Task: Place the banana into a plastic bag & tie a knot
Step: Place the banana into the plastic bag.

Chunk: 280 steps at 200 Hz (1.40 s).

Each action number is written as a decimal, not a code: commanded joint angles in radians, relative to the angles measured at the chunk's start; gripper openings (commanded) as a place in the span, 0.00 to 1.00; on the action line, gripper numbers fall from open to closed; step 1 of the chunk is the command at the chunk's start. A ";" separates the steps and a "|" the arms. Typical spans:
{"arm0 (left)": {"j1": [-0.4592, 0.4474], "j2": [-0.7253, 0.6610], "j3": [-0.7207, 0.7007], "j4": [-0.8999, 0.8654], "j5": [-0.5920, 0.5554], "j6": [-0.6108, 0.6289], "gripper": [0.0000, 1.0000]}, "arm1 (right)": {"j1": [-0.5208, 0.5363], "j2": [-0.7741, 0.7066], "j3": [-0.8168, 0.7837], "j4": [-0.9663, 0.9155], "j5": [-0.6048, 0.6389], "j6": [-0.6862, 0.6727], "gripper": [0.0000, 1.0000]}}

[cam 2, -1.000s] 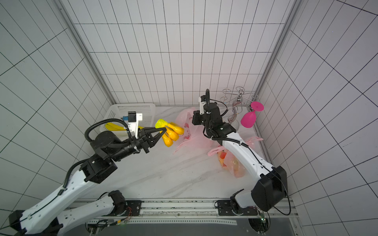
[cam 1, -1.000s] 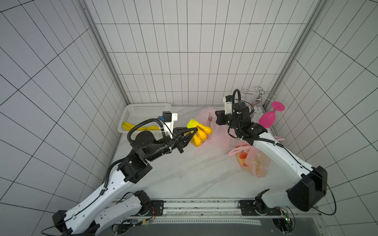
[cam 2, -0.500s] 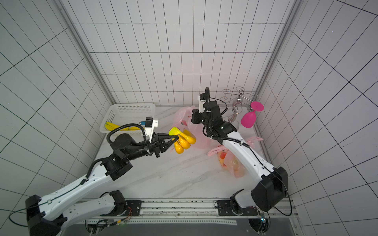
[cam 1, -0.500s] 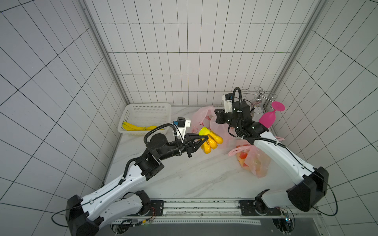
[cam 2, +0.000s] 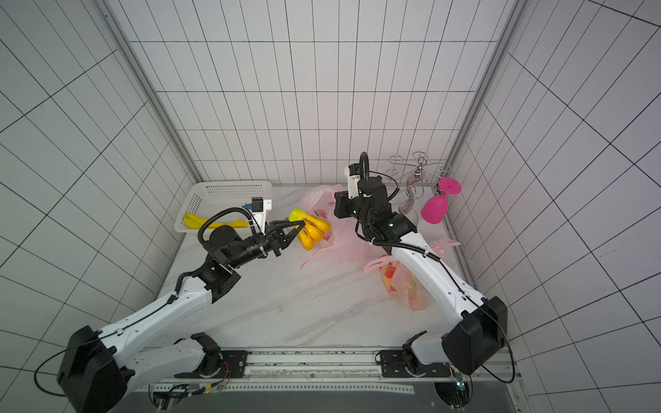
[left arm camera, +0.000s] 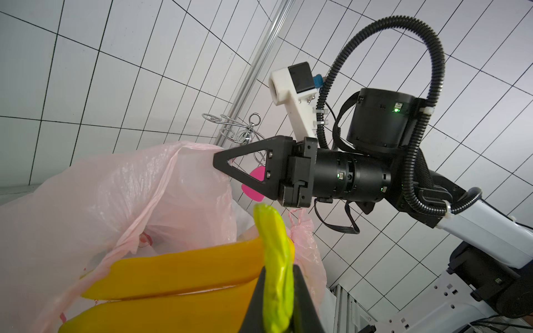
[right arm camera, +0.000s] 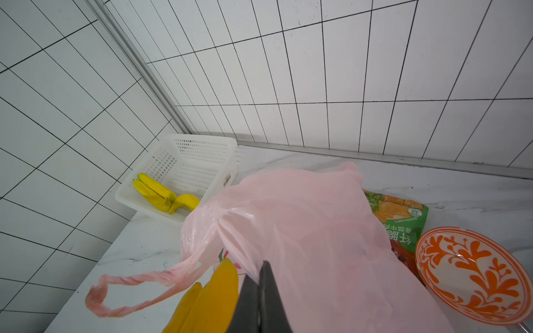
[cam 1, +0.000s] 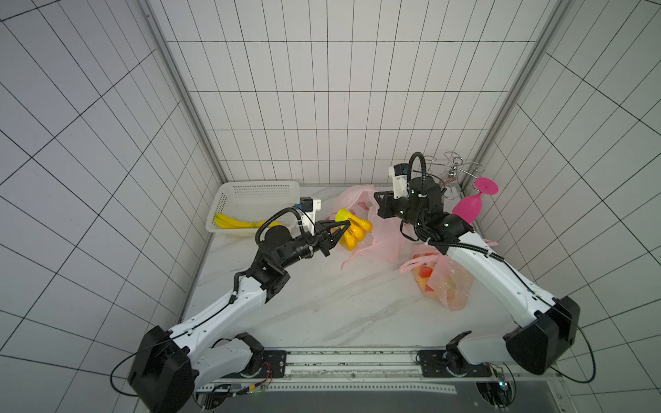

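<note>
Yellow with a green stem [left arm camera: 274,259], the banana bunch [cam 1: 355,232] hangs at the mouth of a pink plastic bag [cam 1: 384,239]. The stem is pinched in the closed left gripper [cam 1: 344,225], whose arm stretches forward low over the marble tabletop [cam 1: 322,304]. The right gripper [left arm camera: 220,160] reaches in from the opposite side, clamped shut on the bag's raised rim. Behind stand a white basket [cam 1: 257,193] of spare bananas [cam 1: 232,222], a filled second bag [cam 1: 449,289] and a pink wine glass [cam 1: 468,209] tilted by a wire rack [cam 1: 454,168].
</note>
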 commanded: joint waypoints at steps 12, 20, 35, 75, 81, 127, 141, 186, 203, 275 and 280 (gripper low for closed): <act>0.032 0.015 -0.007 0.081 -0.035 0.012 0.00 | 0.023 -0.031 0.080 0.008 -0.035 0.015 0.00; 0.042 0.015 -0.017 0.082 -0.067 0.020 0.00 | 0.024 -0.034 0.080 0.006 -0.034 0.015 0.00; 0.056 0.021 -0.039 0.125 -0.109 0.028 0.00 | 0.028 -0.034 0.079 0.004 -0.038 0.013 0.00; 0.083 0.074 -0.038 0.156 -0.148 0.051 0.00 | 0.037 -0.035 0.085 0.000 -0.041 0.013 0.00; 0.083 0.084 -0.036 0.162 -0.153 0.051 0.00 | 0.040 -0.034 0.086 0.000 -0.044 0.014 0.00; 0.033 0.203 -0.021 0.273 -0.153 0.078 0.00 | 0.079 -0.026 0.096 0.023 -0.070 0.043 0.00; 0.006 0.238 -0.016 0.285 -0.154 0.111 0.00 | 0.083 -0.025 0.101 0.031 -0.073 0.051 0.00; -0.060 0.408 0.071 0.184 -0.091 0.198 0.00 | 0.085 -0.029 0.092 0.034 -0.051 0.044 0.00; -0.060 0.469 0.097 0.168 -0.088 0.182 0.00 | 0.085 -0.040 0.066 0.041 -0.031 0.042 0.00; -0.059 0.486 0.214 -0.133 -0.158 0.226 0.46 | 0.042 -0.130 -0.120 0.063 0.057 0.050 0.00; -0.058 0.459 0.205 -0.147 -0.168 0.224 0.50 | 0.033 -0.136 -0.131 0.064 0.057 0.050 0.00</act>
